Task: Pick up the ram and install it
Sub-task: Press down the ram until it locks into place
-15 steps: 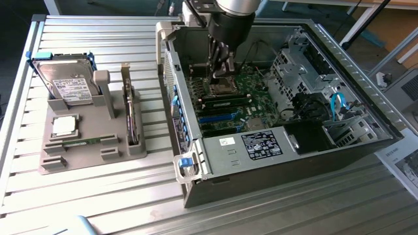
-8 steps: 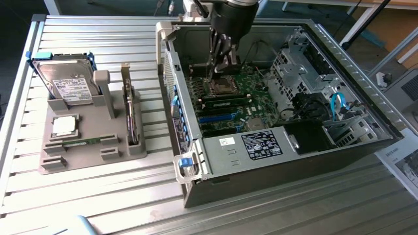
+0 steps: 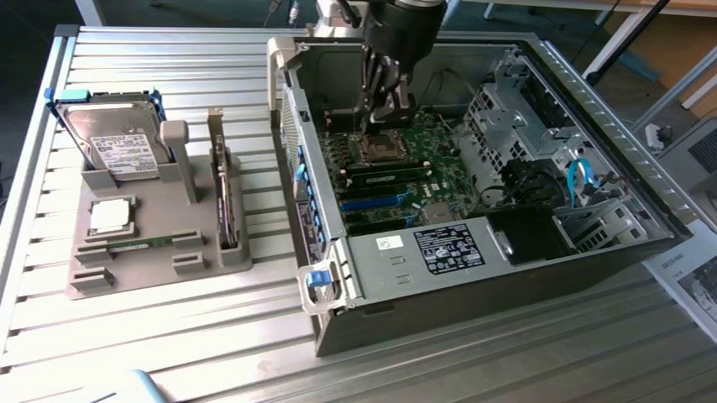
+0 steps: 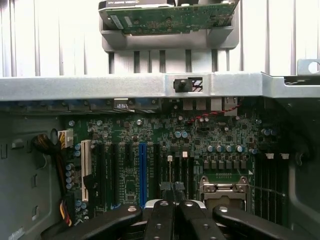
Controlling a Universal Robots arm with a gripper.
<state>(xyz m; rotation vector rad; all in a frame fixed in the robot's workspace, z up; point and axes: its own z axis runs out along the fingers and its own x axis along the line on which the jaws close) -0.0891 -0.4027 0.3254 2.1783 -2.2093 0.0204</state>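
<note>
The ram is a thin green stick lying flat in a slot of the grey holder, at the exterior view's left, outside the computer case. My gripper hangs inside the open case, just above the motherboard and near the processor socket, far from the ram. In the wrist view my gripper has its black fingers pressed together, shut, with nothing seen held. It points at the slots beside the socket.
The holder also carries a hard drive, a square silver processor chip and an upright green card. The case wall stands between gripper and holder. Blue cables and drive cages fill the case's far side.
</note>
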